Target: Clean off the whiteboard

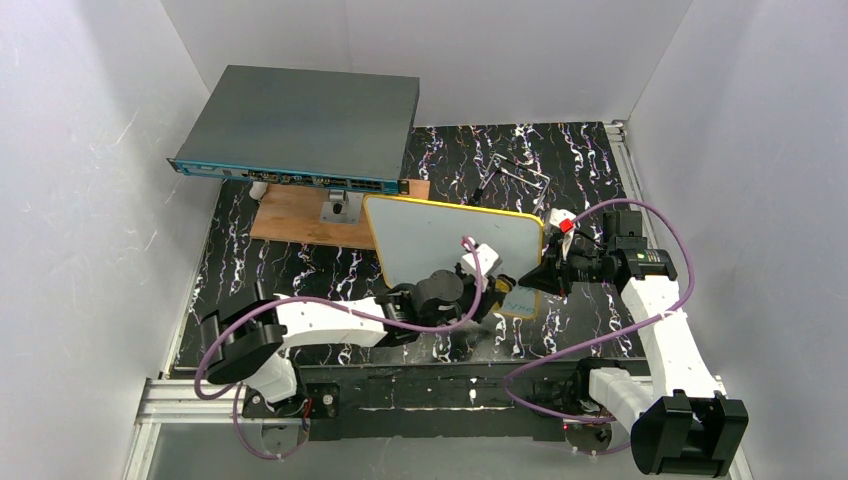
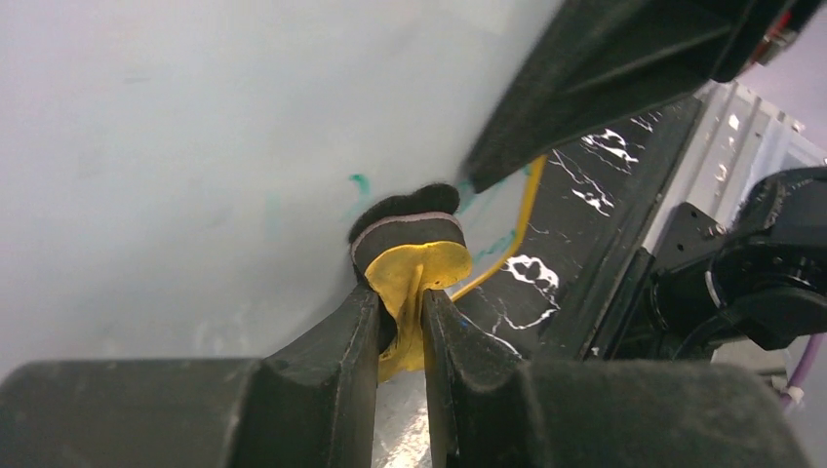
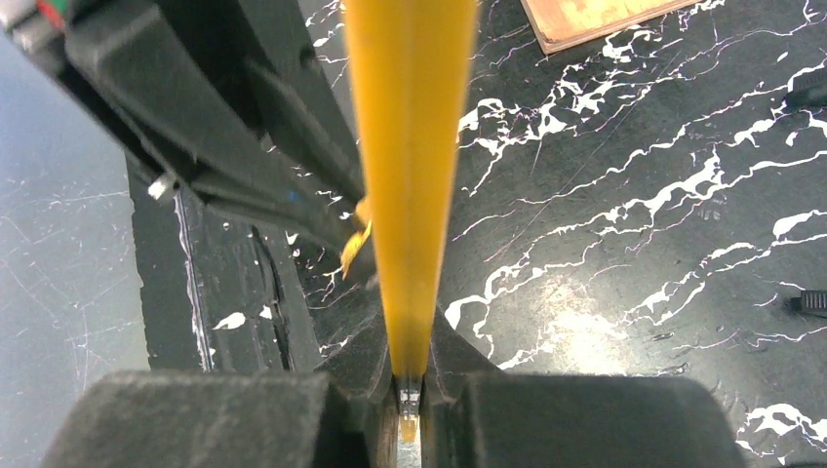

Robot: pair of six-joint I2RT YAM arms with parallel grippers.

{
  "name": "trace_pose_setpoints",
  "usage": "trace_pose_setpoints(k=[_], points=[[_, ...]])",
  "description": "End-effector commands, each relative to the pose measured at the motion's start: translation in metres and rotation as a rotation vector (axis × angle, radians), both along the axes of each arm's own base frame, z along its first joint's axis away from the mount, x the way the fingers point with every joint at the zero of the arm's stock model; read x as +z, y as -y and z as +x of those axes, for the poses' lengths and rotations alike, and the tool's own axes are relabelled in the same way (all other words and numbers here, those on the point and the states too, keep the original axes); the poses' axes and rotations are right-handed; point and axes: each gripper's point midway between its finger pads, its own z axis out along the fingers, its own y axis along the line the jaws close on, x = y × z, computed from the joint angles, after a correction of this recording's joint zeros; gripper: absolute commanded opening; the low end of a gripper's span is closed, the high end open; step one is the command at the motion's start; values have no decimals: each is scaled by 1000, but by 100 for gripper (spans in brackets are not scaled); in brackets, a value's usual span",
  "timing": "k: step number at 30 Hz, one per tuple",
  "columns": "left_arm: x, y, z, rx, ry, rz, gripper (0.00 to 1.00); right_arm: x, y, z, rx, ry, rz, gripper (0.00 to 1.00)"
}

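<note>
The whiteboard [image 1: 440, 240], white with a yellow-orange frame, is held tilted up off the table. My right gripper [image 1: 545, 272] is shut on its right edge; the right wrist view shows the frame [image 3: 410, 146] edge-on between the fingers [image 3: 363, 359]. My left gripper [image 1: 492, 292] is shut on a yellow and black eraser [image 2: 410, 255] and presses its black felt against the board face [image 2: 195, 146] near the lower right corner. Faint green marks [image 2: 359, 183] remain beside the eraser, and some green writing [image 1: 517, 297] shows at the board's lower right corner.
A large dark-grey flat box [image 1: 300, 125] stands at the back left, partly over a brown wooden board [image 1: 300, 215]. A thin metal piece [image 1: 515, 170] lies on the black marbled table behind the whiteboard. White walls enclose the space on three sides.
</note>
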Motion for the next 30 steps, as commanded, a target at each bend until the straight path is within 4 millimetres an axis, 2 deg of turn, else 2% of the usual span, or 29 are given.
trace_pose_setpoints(k=[1, 5, 12, 20, 30], points=[[1, 24, -5, -48, 17, 20, 0, -18, 4, -21, 0, -115, -70, 1], [0, 26, -7, -48, 21, 30, 0, -18, 4, -21, 0, -116, -70, 1], [3, 8, -3, -2, 48, 50, 0, -18, 4, -22, 1, -116, -69, 1], [16, -14, 2, 45, 97, 51, 0, -18, 4, -22, 1, -115, -68, 1], [33, -35, 6, 94, 85, -51, 0, -18, 4, -22, 1, -115, -68, 1]])
